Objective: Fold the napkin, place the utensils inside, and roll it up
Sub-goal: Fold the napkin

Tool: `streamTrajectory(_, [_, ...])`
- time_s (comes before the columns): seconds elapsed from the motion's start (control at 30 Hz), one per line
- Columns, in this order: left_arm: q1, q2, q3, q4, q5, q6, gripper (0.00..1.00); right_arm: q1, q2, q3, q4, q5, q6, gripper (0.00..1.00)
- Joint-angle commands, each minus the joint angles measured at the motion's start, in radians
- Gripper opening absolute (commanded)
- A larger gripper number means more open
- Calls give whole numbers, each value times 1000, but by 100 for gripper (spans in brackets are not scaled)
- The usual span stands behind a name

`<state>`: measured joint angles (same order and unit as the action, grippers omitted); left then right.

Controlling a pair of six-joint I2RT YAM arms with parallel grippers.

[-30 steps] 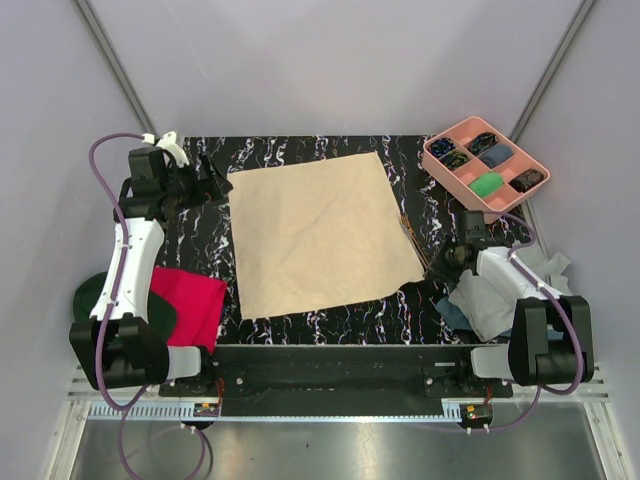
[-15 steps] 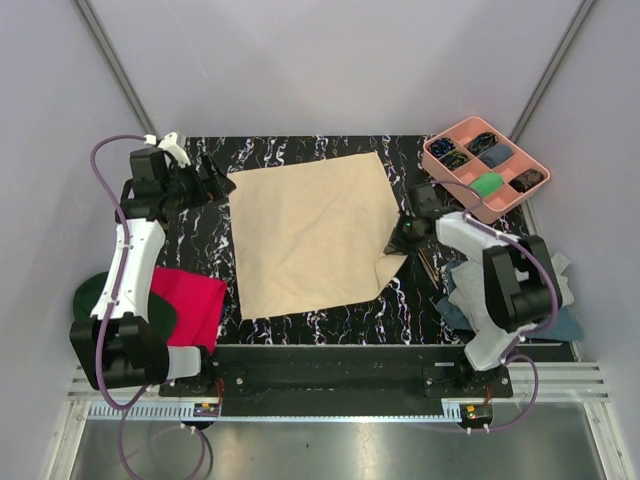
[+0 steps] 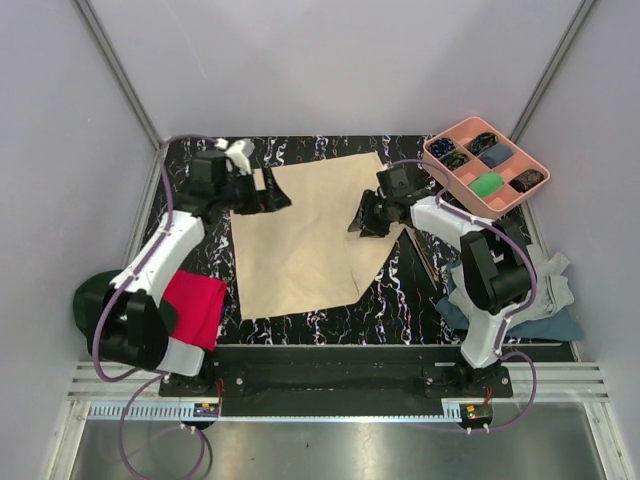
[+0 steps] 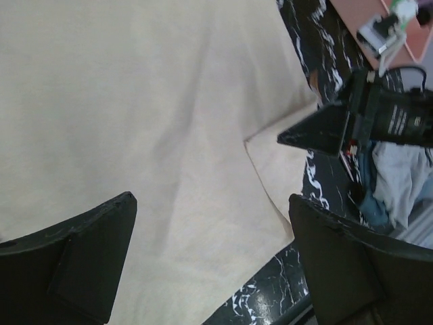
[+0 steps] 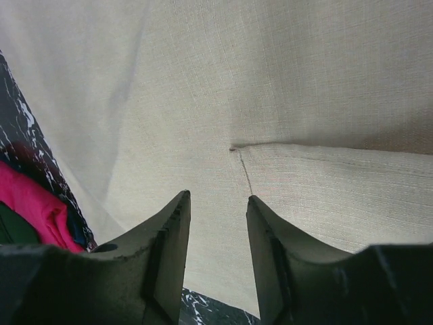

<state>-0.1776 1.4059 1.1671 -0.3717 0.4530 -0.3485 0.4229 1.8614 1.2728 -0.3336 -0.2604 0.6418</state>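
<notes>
We see napkin point(image 3: 300, 240): plain beige cloth, soft creases, spread on black marbled surface point(image 3: 400, 300) left of pink tray point(image 3: 438, 163). Its near tray-side corner is folded over onto itself. Utensils point(image 3: 424, 262) lie below tray. Left tool point(image 3: 268, 195) is wide apart at napkin edge far from tray. Right tool point(image 3: 362, 222) is slightly apart over the fold.

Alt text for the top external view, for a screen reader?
A beige napkin lies on a black marbled table, its near right corner turned inward under the right gripper. The left gripper hangs open over its far left edge; thin brown utensils lie on the table to its right.
</notes>
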Motion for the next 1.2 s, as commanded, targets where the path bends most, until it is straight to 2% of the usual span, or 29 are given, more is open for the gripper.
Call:
streamTrajectory(0.0, [-155, 88, -26, 167, 30, -52, 94, -78, -161, -35, 24, -17, -21, 49])
streamTrajectory(0.03, [-177, 109, -26, 187, 27, -73, 94, -126, -185, -50, 24, -26, -22, 49])
streamTrajectory(0.17, [-272, 235, -1, 290, 44, -107, 76, -237, -338, -148, 19, -74, -44, 50])
streamTrajectory(0.23, [-327, 313, 35, 303, 38, -101, 69, -274, -405, -177, 11, -88, -62, 52])
streamTrajectory(0.27, [-345, 341, 54, 304, 36, -98, 63, -301, -425, -202, 4, -91, -65, 52])
streamTrajectory(0.37, [-401, 447, 123, 294, 18, -90, 57, -325, -490, -245, -4, -105, -68, 53])
streamTrajectory(0.4, [-417, 490, 149, 289, -3, -89, 51, -332, -501, -254, -5, -114, -68, 54])
streamTrajectory(0.77, [-461, 622, 217, 235, -207, -90, 41, -338, -553, -297, -13, -154, -74, 55])
streamTrajectory(1.03, [-482, 670, 259, 221, -260, -41, 40, -340, -545, -316, -13, -166, -73, 56])
streamTrajectory(1.17, [-497, 699, 302, 182, -309, -15, 34, -338, -542, -320, -15, -172, -71, 56])
